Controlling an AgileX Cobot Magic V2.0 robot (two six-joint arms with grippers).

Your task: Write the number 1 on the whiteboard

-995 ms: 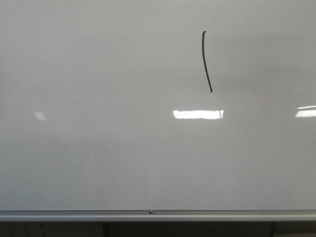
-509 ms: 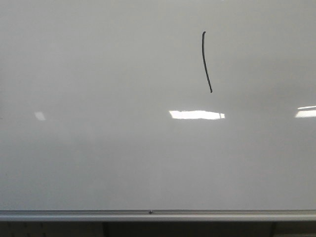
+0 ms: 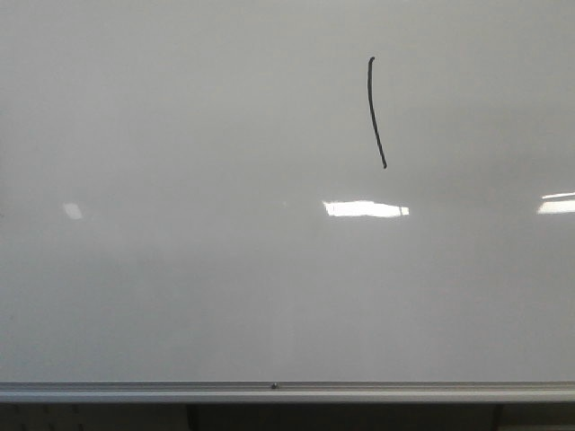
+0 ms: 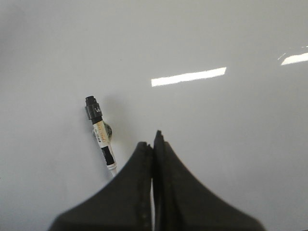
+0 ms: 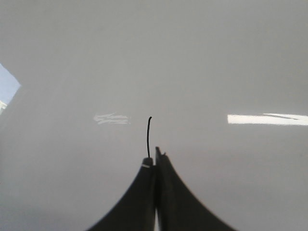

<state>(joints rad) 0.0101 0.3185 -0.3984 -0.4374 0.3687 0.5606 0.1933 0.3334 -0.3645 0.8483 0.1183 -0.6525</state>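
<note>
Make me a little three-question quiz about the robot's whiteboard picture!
1. True or false: a black number 1 is drawn on the whiteboard.
2. In the left wrist view, what lies on the board beside the left gripper? A) an eraser B) a marker C) a cup
3. Fill in: the jaws of the right gripper are ____.

Key: 1 true; 2 B; 3 shut.
</note>
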